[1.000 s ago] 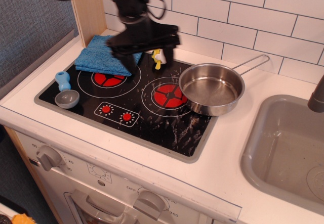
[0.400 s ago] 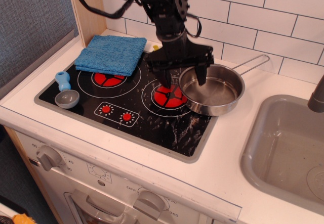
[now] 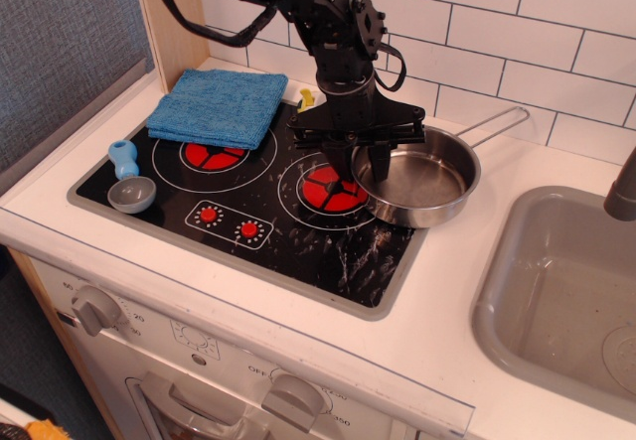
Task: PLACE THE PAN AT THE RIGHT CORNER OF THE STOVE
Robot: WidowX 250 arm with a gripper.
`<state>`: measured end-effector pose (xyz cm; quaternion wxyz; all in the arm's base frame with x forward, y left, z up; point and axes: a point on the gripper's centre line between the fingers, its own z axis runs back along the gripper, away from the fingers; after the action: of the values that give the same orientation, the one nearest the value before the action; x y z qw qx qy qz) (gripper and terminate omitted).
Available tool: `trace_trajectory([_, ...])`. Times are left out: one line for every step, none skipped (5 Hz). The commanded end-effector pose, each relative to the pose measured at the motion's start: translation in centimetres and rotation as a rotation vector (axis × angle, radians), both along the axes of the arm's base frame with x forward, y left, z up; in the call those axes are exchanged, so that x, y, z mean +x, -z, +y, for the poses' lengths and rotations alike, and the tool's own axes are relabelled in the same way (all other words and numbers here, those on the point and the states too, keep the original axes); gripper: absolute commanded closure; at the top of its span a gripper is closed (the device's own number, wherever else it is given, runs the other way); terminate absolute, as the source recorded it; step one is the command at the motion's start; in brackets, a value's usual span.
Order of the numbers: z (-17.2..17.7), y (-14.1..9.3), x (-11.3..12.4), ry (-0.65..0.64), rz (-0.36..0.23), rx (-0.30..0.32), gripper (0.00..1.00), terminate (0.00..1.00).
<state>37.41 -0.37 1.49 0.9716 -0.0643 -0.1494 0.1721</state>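
Gripper: I see both fingers still open around the left rim of the pan, one inside, one outside | pan: sits on the right edge of the stove, overlapping the right burner, handle pointing to the back right | blue cloth: back left corner.

A toy play kitchen is showing here: a black stove with painted red burners is sitting in a white tabletop. A grey sink is lying at three o'clock, white wall tiles are running along twelve o'clock, and oven knobs are lining six o'clock.
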Motion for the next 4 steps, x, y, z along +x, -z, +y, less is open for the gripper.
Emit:
trace_trajectory([1.1, -1.5, -0.4, 0.000, -0.041, 0.004, 1.00, 0.00])
trace_trajectory([1.3, -1.7, -0.5, -0.001, -0.040, -0.001, 1.00, 0.00])
trace_trajectory([1.1, -2.0, -0.8, 0.008, -0.065, -0.006, 1.00, 0.00])
trace_trajectory([1.0, -3.6, -1.1, 0.033, -0.104, -0.003, 1.00, 0.00])
